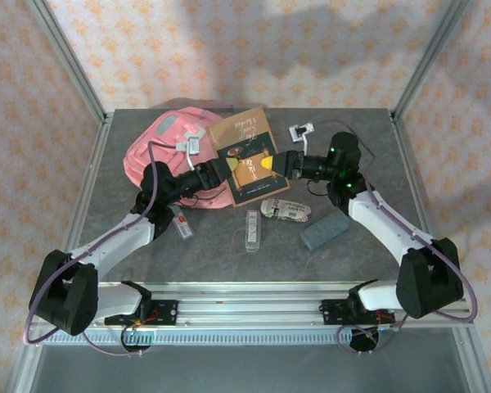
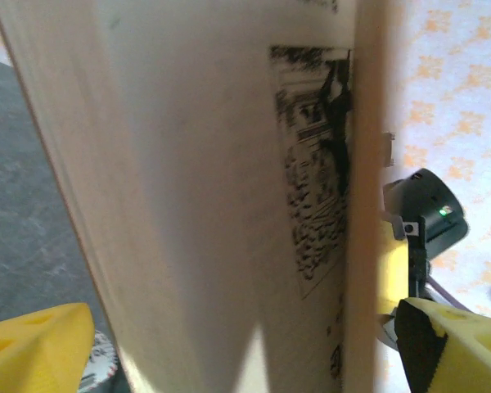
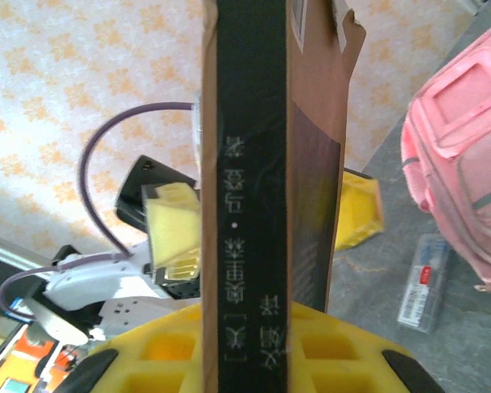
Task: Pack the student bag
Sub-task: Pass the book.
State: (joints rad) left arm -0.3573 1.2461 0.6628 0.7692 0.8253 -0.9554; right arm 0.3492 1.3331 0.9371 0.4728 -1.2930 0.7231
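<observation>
Packing looks barely begun: the right gripper (image 1: 268, 164) pinches a brown book (image 1: 247, 139) by its spine, the left gripper (image 1: 224, 169) stands spread around it, the pink student bag (image 1: 165, 141) lies just beyond the left gripper, and a pouch (image 1: 285, 210) and clear case (image 1: 251, 229) lie loose near the right gripper.

Robot lab cell, aluminium frame (image 1: 70, 61), patterned backdrop walls (image 1: 254, 49), grey table (image 1: 221, 258)

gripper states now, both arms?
Left gripper: open, jaws either side of the book, not gripping.
Right gripper: shut on the book.
</observation>
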